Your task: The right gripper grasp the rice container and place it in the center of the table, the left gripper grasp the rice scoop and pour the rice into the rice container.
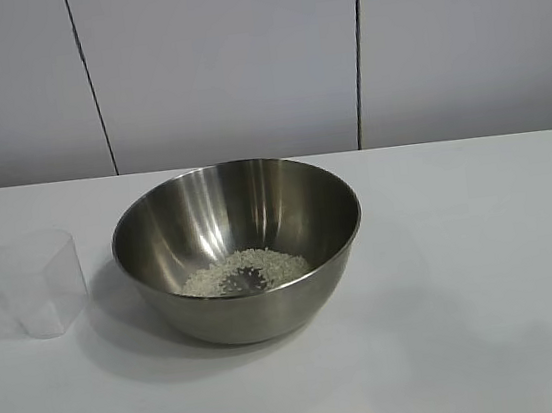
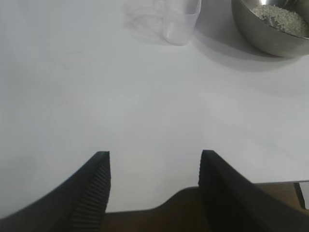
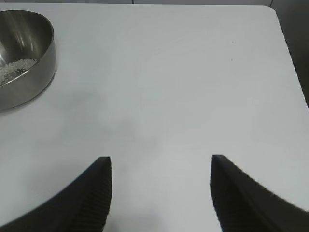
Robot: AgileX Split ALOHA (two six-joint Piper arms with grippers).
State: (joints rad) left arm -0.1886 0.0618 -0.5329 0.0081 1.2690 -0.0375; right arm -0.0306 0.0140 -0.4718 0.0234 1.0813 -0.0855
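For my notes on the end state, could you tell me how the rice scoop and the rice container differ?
The rice container is a wide, shiny steel bowl; the rice scoop is a small, clear plastic cup. The container holds the rice; the scoop looks empty. Both stand upright on the table, apart, held by neither gripper.

One rice container (image 1: 239,246), one rice scoop (image 1: 39,283), two grippers, one table (image 1: 486,271).

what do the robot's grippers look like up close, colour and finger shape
Only the fingers show, in the wrist views. The left gripper has two black fingers that taper to blunt tips, with fine ribbing on their inner faces. The right gripper looks the same: black, tapered, ribbed. No cables or markings visible.
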